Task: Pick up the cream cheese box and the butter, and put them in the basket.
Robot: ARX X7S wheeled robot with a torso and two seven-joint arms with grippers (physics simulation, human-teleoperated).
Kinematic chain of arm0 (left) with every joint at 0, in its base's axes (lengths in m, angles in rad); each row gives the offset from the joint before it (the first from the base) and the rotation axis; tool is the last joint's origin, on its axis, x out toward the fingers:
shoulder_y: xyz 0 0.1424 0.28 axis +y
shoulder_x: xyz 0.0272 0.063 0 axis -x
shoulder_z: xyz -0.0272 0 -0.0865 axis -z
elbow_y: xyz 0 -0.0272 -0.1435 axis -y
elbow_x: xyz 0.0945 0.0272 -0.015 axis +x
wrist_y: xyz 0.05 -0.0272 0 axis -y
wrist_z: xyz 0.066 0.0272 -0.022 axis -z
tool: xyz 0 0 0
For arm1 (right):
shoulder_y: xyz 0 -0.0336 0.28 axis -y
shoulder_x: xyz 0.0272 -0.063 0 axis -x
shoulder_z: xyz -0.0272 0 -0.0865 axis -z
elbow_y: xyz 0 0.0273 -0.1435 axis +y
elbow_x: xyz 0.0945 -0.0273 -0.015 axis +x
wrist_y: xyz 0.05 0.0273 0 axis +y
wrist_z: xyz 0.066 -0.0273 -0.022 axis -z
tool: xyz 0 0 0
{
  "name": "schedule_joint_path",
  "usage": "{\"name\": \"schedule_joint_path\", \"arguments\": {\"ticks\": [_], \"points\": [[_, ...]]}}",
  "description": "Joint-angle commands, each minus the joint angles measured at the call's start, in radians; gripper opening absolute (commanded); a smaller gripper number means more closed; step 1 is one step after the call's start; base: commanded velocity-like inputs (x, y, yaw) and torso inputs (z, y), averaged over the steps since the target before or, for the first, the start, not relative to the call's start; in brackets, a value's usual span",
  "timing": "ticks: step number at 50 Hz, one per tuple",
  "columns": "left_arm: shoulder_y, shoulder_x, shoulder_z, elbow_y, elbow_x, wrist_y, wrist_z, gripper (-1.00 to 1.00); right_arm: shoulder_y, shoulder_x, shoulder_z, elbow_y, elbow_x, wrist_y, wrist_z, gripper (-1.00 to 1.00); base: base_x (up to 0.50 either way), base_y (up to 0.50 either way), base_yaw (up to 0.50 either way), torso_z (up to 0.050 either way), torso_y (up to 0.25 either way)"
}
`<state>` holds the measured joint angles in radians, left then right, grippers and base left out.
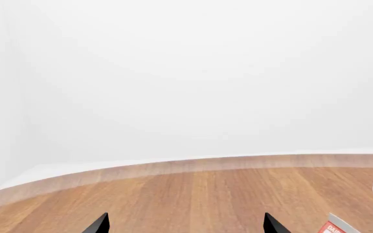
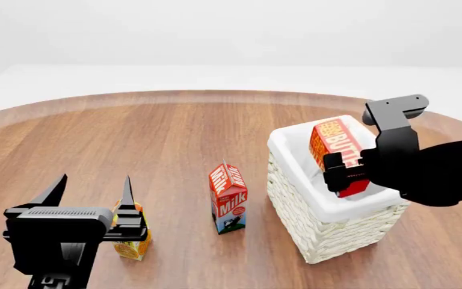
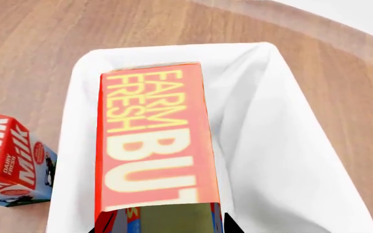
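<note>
The red-orange butter (image 2: 335, 144) box with yellow lettering hangs over the open top of the wicker basket (image 2: 311, 224), its lower end inside the white liner. My right gripper (image 2: 345, 173) is shut on the butter's near end. In the right wrist view the butter (image 3: 151, 141) fills the space between the fingers of the right gripper (image 3: 161, 225), above the liner of the basket (image 3: 283, 160). My left gripper (image 2: 93, 180) stands open and empty at the front left; the left wrist view shows bare wood beyond the left gripper (image 1: 185, 219), with a corner of the milk carton and the basket's edge at the right. The cream cheese box is out of view.
A red-and-white milk carton (image 2: 228, 198) stands upright just left of the basket, also visible as the milk carton (image 3: 5, 165) in the right wrist view. An orange juice carton (image 2: 130, 244) stands right beside my left gripper. The round wooden table's far edge (image 2: 215, 93) curves behind.
</note>
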<state>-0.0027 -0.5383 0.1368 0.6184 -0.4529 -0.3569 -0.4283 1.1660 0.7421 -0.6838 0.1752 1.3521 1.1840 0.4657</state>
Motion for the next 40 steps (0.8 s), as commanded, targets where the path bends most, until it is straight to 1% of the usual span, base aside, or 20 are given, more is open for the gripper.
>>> {"name": "schedule_joint_path", "arguments": {"ticks": [1, 34, 35, 40], "points": [[0.0, -0.001, 0.002, -0.003, 0.0, 0.003, 0.0, 1.0, 0.017, -0.003, 0.013, 0.01, -0.045, -0.012, -0.012, -1.0, 0.0, 0.0, 0.0, 0.0, 0.0], [-0.001, -0.004, 0.006, -0.005, 0.0, 0.006, -0.004, 1.0, -0.002, -0.003, -0.001, 0.03, -0.063, -0.04, -0.028, -1.0, 0.0, 0.0, 0.0, 0.001, 0.001], [-0.001, -0.004, 0.006, -0.005, -0.001, 0.006, -0.004, 1.0, 0.0, -0.003, -0.004, 0.032, -0.069, -0.042, -0.031, 1.0, 0.0, 0.0, 0.0, 0.0, 0.0], [-0.002, -0.003, 0.009, -0.008, 0.0, 0.008, -0.004, 1.0, 0.009, -0.002, -0.007, 0.036, -0.073, -0.041, -0.038, 1.0, 0.0, 0.0, 0.0, 0.0, 0.0]]}}
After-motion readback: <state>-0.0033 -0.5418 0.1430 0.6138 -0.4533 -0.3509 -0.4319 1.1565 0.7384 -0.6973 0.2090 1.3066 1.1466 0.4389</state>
